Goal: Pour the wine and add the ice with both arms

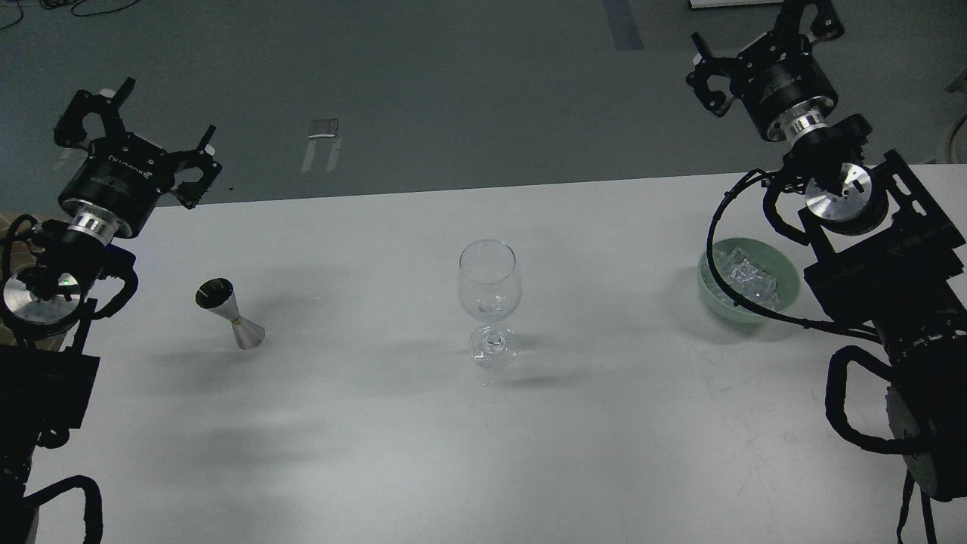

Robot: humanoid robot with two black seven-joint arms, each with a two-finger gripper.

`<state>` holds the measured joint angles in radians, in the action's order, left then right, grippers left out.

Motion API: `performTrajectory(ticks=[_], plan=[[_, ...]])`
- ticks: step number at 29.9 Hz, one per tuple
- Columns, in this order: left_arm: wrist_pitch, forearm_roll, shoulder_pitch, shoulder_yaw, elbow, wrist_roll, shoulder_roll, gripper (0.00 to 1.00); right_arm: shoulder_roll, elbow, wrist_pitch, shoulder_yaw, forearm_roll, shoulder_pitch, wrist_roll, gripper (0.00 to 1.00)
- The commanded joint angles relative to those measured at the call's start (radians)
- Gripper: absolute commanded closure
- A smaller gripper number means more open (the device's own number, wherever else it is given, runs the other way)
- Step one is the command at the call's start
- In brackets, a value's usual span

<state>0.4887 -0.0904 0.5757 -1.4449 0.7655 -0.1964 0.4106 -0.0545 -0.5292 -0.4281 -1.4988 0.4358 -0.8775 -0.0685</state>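
A clear wine glass (489, 283) stands upright at the table's middle, with no liquid visible in it. To its left a steel double-cone jigger (229, 313) stands tilted; its upper cup looks dark, and I cannot tell whether that is wine. At the right a pale green bowl (786, 281) holds a heap of clear ice (746, 276). My left gripper (162, 117) hangs open above the table's far left corner, up and left of the jigger. High beyond the far right edge, my right gripper (758, 36) is open and holds nothing.
The white table (423, 423) has its far edge running across the upper middle, with grey floor beyond. A black cable (714, 249) from my right arm loops in front of the bowl's left rim. The arms' bodies fill both side edges.
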Motion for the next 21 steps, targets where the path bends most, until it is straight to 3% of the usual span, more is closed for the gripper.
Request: performTrajectory(ticks=[1,21], plan=[[0.0,-0.005,-0.002,0.006,0.0,0.0,-0.001,0.02,0.008,0.0,0.0,-0.014,0.0,0.0,-0.002,0.0],[0.0,-0.043,0.066,0.008,-0.018,0.0,0.046,0.02,-0.038,-0.005,-0.001,-0.014,0.001,-0.008,-0.002,0.0]])
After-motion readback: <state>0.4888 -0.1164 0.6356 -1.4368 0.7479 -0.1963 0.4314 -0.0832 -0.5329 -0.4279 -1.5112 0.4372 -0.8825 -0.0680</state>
